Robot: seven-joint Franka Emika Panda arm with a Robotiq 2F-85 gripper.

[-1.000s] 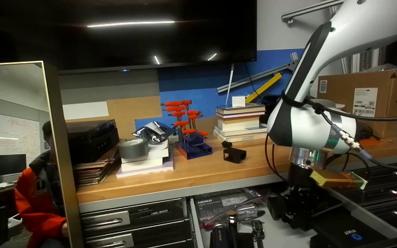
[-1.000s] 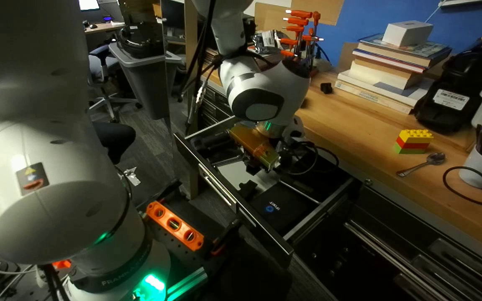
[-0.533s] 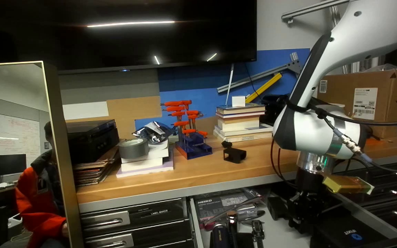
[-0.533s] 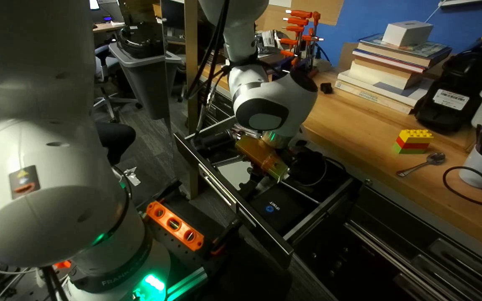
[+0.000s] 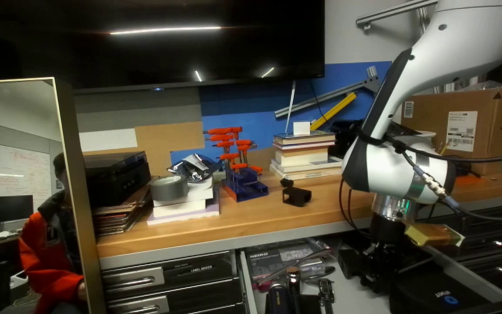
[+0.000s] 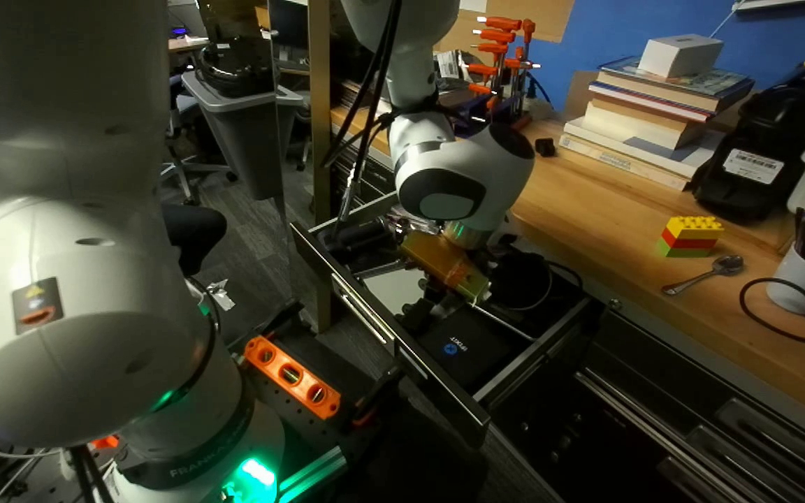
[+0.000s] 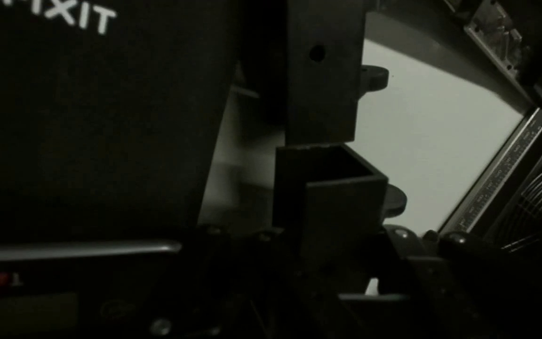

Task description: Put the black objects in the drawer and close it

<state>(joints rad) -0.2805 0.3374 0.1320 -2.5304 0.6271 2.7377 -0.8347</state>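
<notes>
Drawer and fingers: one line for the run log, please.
drawer: open | fingers: either side of hollow black block, grip unclear | worktop: boxy black piece, smaller black piece

The wrist view is dim, glare streaks the screen (image 5: 159, 50).

The wrist link (image 5: 392, 168) has descended: it stands lower in both exterior views than one second earlier. In an exterior view it has also shifted along the front edge of the tabletop (image 5: 251, 218), away from the left end, then moved slightly back toward that end within the last half second. The yellow block (image 5: 434, 235) has followed downward. Forward of the front edge, the gripper (image 6: 432, 300) now masks more of the floor of the drawer (image 6: 532, 353).
</notes>
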